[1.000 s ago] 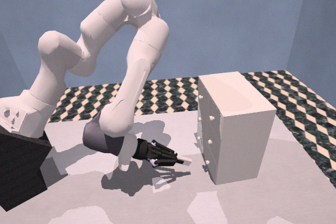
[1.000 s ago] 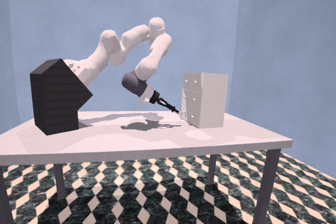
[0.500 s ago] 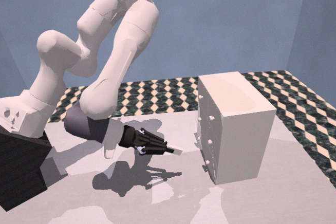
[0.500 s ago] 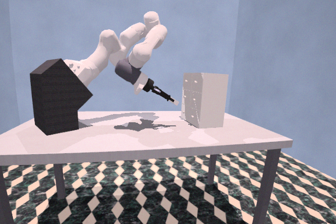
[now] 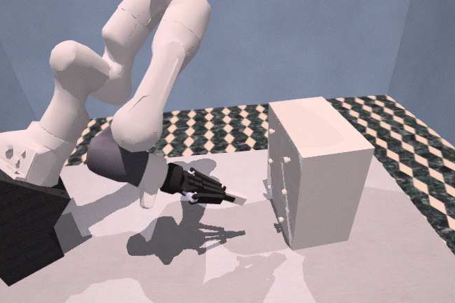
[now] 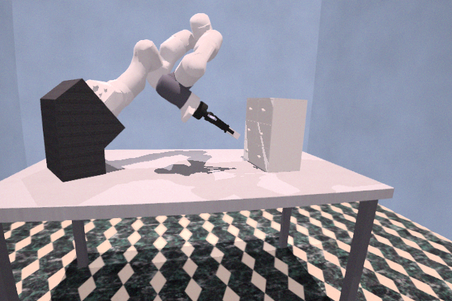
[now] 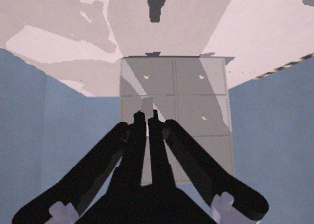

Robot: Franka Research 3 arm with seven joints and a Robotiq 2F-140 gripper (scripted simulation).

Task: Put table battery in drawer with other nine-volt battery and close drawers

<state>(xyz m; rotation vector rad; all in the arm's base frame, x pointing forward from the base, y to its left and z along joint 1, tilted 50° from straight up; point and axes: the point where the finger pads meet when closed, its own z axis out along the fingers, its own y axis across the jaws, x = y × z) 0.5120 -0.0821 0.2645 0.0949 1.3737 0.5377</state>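
Observation:
The pale chest (image 5: 330, 203) (image 6: 287, 136) (image 7: 214, 155) stands upright on the table, with two columns of three knobbed drawers. All the drawer fronts look flush; a gap of a few millimetres cannot be told. My gripper (image 5: 237, 198) (image 6: 234, 133) (image 7: 148, 105) is shut on a small pale block that sticks out past its black tips. It points obliquely down at the chest front from a short distance, above the table and touching nothing else. The nine-volt battery shows as the pale block in my gripper; the drawers' insides are hidden.
The pale table (image 5: 171, 285) (image 6: 127, 192) (image 7: 179, 30) carries the arm's dark pedestal (image 5: 17, 228) (image 6: 81, 141), away from the drawer fronts. Small knobs stick out of the chest front, such as the upper near knob (image 5: 286, 159) (image 6: 263, 109).

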